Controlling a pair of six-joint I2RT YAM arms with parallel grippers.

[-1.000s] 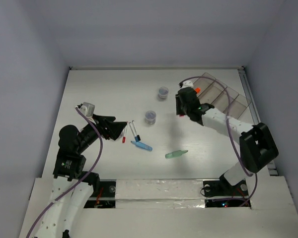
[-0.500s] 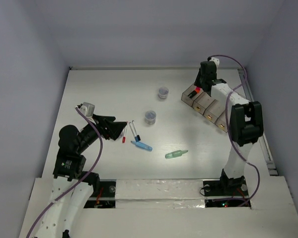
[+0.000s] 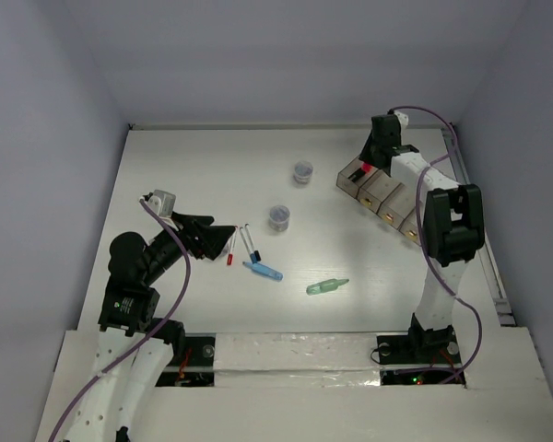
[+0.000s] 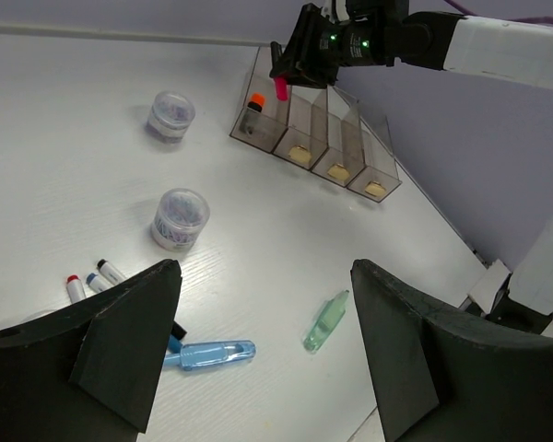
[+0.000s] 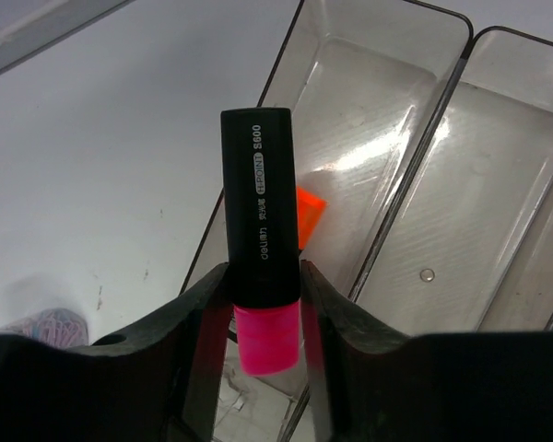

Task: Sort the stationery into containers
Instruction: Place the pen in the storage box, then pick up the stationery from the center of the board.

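L gripper (image 3: 223, 238): high over table (image 3: 184, 166), fingers wide apart, nothing betw. them; tips just left of the pens.
pens (image 3: 242, 245): thin, white, lying close together on table. Too small in top view to count. L wrist view shows only red, blue and black cap ends, rest hidden behind L finger.
blue marker (image 4: 207, 354): flat on table, just beside pens on near side. One end cut off by L finger in wrist view.
pots: near pot (image 3: 278, 217) and far pot (image 3: 302, 172), both upright, mid-table, apart. Contents blurry.
green tube (image 3: 327, 286): lying alone, well apart from tray.
tray (image 4: 369, 175): 4 bins in a row, far right. Tan patch at one end of 3 bins, can't tell what.
orange hl (image 4: 252, 106): in leftmost bin. In R wrist view only an orange corner shows behind pink hl.
pink hl (image 5: 258, 239): black body pointing away, pink end betw. fingers, over leftmost bin's left wall. Touching it or not, can't tell.
R gripper (image 4: 313, 51): clamped on pink hl above leftmost bin. Fingertips not clear in top view.
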